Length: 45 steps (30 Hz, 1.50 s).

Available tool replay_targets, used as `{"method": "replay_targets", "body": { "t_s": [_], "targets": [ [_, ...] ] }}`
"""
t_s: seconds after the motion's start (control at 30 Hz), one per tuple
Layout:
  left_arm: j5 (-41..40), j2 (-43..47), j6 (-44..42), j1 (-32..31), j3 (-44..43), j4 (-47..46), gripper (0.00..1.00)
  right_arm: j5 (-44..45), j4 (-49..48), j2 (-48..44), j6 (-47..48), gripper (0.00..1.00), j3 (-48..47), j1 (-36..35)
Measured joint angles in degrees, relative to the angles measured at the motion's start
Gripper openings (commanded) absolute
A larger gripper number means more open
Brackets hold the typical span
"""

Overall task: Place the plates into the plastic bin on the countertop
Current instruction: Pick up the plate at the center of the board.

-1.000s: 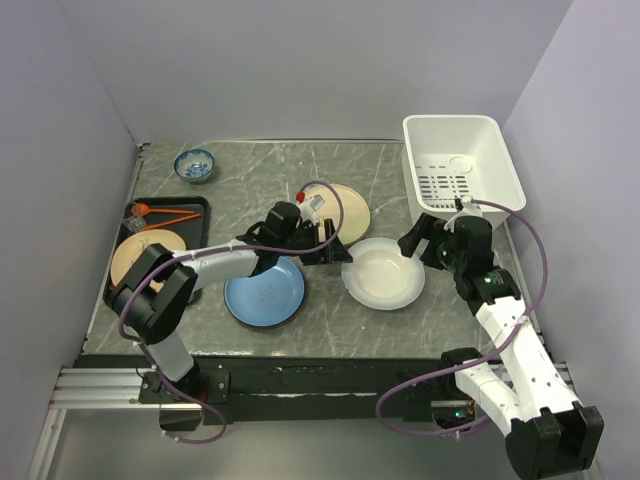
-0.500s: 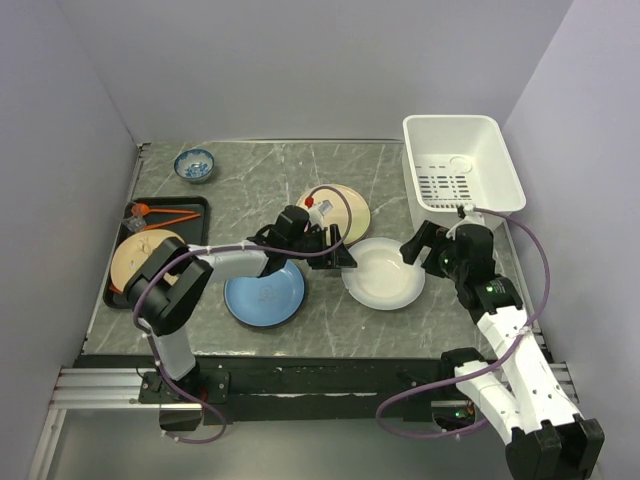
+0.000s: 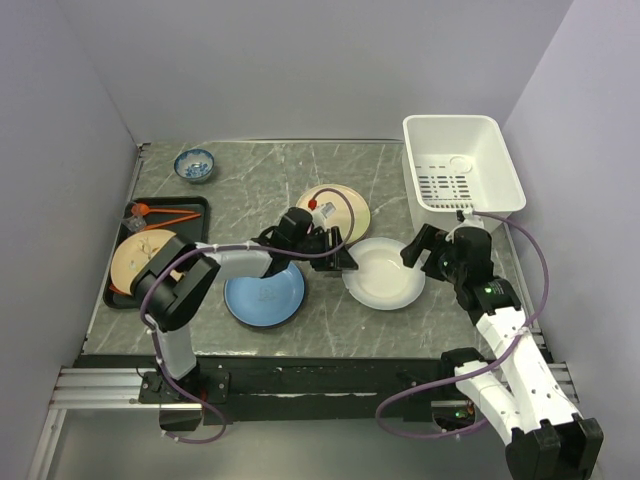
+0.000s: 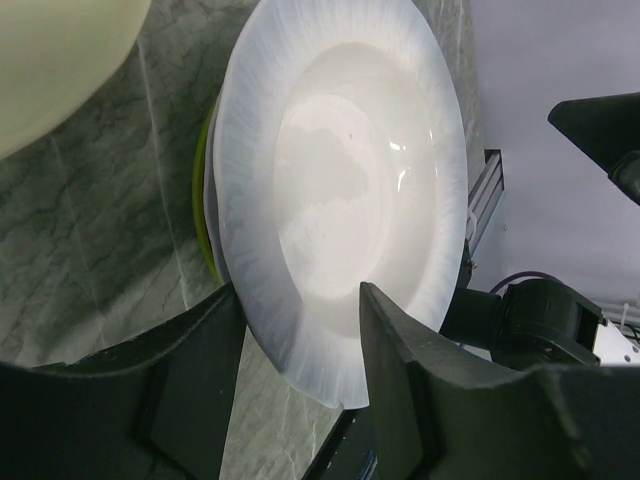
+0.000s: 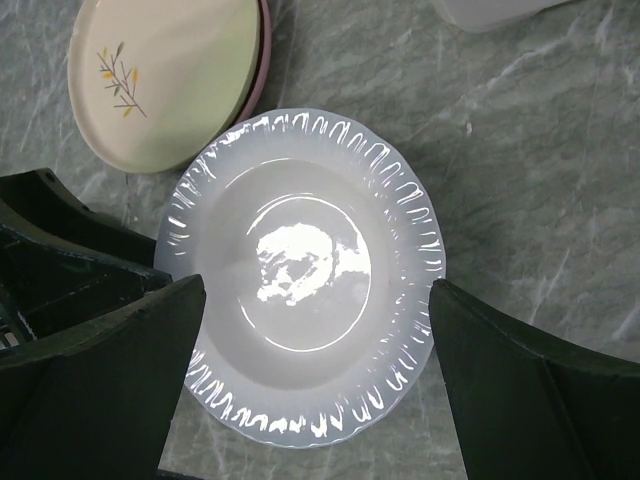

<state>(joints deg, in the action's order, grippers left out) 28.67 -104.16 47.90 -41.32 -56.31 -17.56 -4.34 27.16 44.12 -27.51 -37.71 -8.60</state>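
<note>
A white fluted plate lies on the countertop, on top of a green plate whose edge shows beneath it. My left gripper is open at its left rim, and the rim sits between the half-closed fingers. My right gripper hovers wide open over the same plate. A cream sprig plate rests on a pink one. A blue plate lies under the left arm. The white plastic bin stands at the back right.
A black tray at the left holds a tan plate and an orange utensil. A small blue-and-white bowl sits at the back left. Walls close in the left, back and right sides.
My left gripper has slid right onto the white plate's left rim while its fingers narrowed. The right gripper has shifted slightly and stays wide open.
</note>
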Motion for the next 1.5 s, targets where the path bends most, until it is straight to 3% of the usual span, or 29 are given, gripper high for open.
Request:
{"method": "replay_targets", "body": {
  "t_s": [0.13, 0.23, 0.27, 0.3, 0.87, 1.5],
  "targets": [
    [-0.04, -1.27, 0.11, -0.68, -0.48, -0.59, 0.43, 0.0, -0.04, 0.0, -0.09, 1.0, 0.52, 0.0],
    [-0.2, -2.34, 0.59, -0.72, -0.72, -0.81, 0.22, -0.02, -0.07, 0.0, -0.09, 1.0, 0.55, 0.0],
    [-0.22, -2.64, 0.92, -0.72, -0.72, -0.9, 0.05, 0.0, -0.04, 0.0, -0.09, 1.0, 0.55, 0.0],
    [-0.13, -2.99, 1.4, -0.72, -0.72, -1.07, 0.01, 0.0, -0.04, 0.0, -0.09, 1.0, 0.55, 0.0],
    [1.05, -2.8, 3.45, -1.25, -2.84, -4.26, 0.01, 0.02, -0.04, -0.09, -0.13, 1.0, 0.55, 0.0],
    [3.3, 5.18, 4.81, 2.62, 5.33, -8.13, 0.01, 0.9, -0.02, -6.32, -0.37, 1.0, 0.66, 0.0]
  ]
}}
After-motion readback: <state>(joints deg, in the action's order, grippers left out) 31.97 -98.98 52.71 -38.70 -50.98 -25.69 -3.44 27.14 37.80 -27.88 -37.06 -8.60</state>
